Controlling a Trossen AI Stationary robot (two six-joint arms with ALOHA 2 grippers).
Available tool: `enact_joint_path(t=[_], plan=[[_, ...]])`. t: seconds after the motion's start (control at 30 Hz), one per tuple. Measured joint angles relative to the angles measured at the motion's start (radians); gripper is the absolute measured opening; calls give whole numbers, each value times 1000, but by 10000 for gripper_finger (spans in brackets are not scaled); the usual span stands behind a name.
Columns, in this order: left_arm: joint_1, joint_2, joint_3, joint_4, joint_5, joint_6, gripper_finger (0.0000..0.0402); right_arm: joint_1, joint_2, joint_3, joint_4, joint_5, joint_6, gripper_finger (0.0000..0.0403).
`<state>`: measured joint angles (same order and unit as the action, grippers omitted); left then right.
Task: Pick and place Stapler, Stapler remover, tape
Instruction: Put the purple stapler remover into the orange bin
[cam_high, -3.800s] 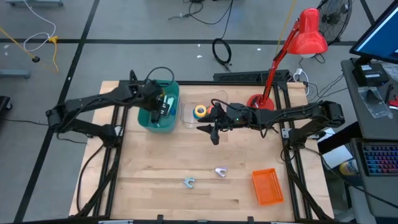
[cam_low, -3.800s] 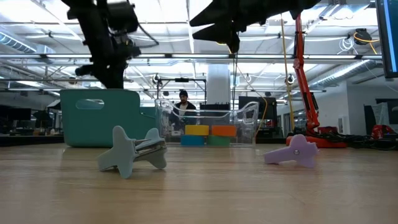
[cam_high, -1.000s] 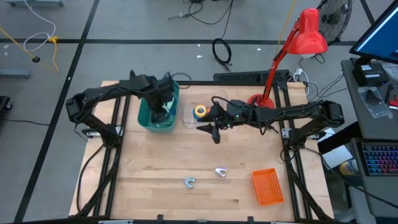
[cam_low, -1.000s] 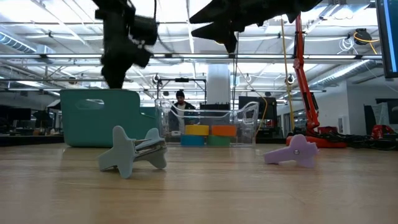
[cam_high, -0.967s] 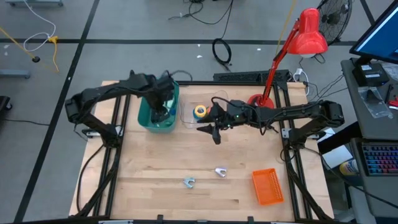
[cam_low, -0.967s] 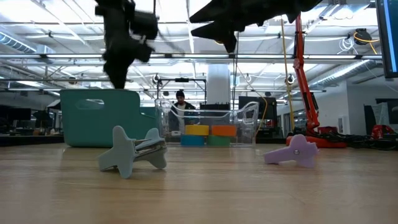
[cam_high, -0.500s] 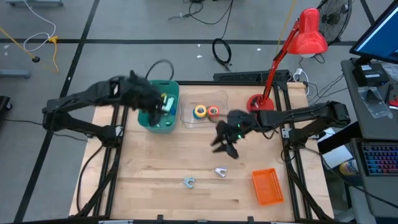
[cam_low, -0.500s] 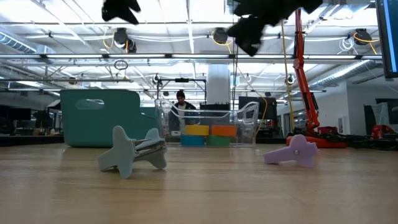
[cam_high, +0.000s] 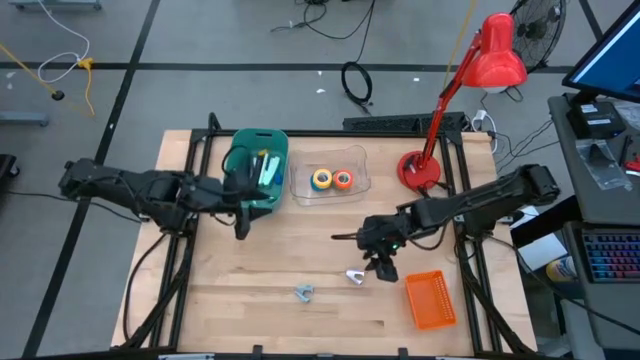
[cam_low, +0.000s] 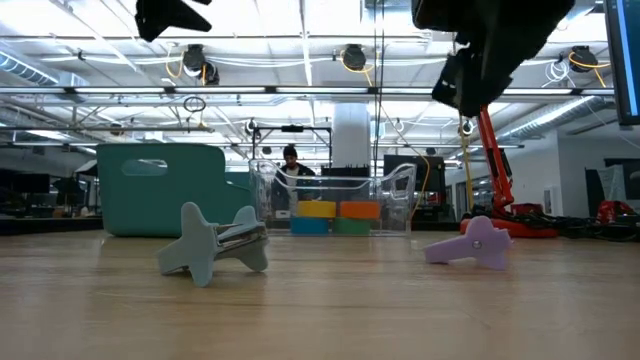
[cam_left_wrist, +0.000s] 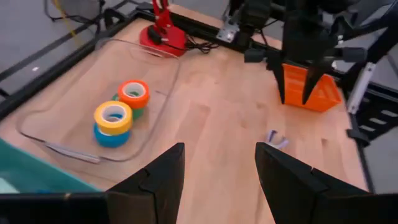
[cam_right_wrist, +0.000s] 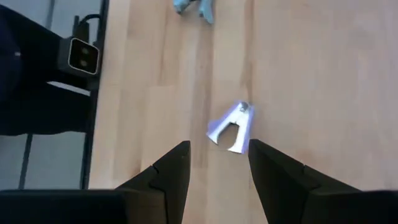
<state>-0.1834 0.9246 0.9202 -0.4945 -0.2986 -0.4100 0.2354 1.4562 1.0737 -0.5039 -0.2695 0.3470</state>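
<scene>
Left gripper: we see the left gripper (cam_high: 241, 222) poised over the desk (cam_high: 250, 300) just in front of the teal bin (cam_high: 257, 197); in its wrist view the fingers (cam_left_wrist: 163, 174) stand apart with nothing between them.
Right gripper: the right gripper (cam_high: 383, 266) hangs near the lilac staple remover (cam_high: 354, 276), just beside the orange basket (cam_high: 429, 300); its fingers (cam_right_wrist: 173, 171) are spread and hold nothing, and the remover shows between them farther off.
Staple removers: we count 2 on the desk, well apart; the lilac one lies on its side, and the grey-blue staple remover (cam_high: 305, 292) lies nearer the desk's front edge.
Tape: the rolls sit in the clear tray (cam_high: 300, 185) beside the teal bin; the yellow roll (cam_left_wrist: 112, 116) rests on the blue roll (cam_left_wrist: 106, 135), the orange roll (cam_left_wrist: 134, 93) rests on the green roll (cam_left_wrist: 135, 112), and the 2 stacks stand side by side.
Teal bin: it holds some items, but we cannot tell what they are.
Lamp: the red lamp (cam_high: 496, 52) stands on its base at the desk's far right corner.
Room: a person (cam_low: 290, 160) shows well behind the desk.
</scene>
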Motion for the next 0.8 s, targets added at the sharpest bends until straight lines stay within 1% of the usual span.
enact_joint_path(t=[0.07, 0.13, 0.27, 0.4, 0.5, 0.8], plan=[[-20, -27, -52, 40, 0, -4, 196, 11, 42, 2, 9, -31, 4, 155], [-43, -50, -88, 75, 0, -4, 195, 21, 81, -1, -25, -49, 0, 155], [-78, -98, -135, 113, -7, -9, 200, 22, 128, 0, -19, -29, -21, 155], [-116, -133, -144, 107, -77, -11, 197, 17, 147, 1, 36, -13, -50, 155], [-137, -160, -144, 88, -116, -16, 196, 15, 162, 1, 27, 7, -64, 155], [-171, -171, -144, 72, -123, -38, 196, 12, 235, 0, 78, 9, -120, 155]])
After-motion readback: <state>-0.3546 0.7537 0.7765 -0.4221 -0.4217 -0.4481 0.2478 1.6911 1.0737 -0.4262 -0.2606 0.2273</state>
